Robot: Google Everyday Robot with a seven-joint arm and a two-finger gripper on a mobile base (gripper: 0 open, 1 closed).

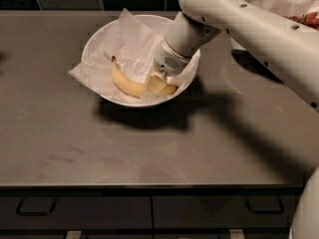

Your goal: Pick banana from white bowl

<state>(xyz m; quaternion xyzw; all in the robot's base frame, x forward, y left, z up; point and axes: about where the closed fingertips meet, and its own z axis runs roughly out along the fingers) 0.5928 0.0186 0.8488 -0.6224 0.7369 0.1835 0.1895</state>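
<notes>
The white bowl (99, 36), lined with crumpled white paper, stands on the dark counter at upper centre. The yellow banana (125, 84) lies curved along the bowl's near side, its dark stem tip pointing up at the left. My gripper (155, 84) reaches down into the bowl from the upper right and rests on the banana's right half. The banana's right end (171, 89) shows just past it. My white arm (249, 24) covers the bowl's right rim.
A second paper-lined bowl with red strawberries (304, 11) stands at the far right back, partly behind my arm. The dark counter (75, 148) stretches toward a front edge above drawers with handles (35, 210). A dark tiled wall runs behind.
</notes>
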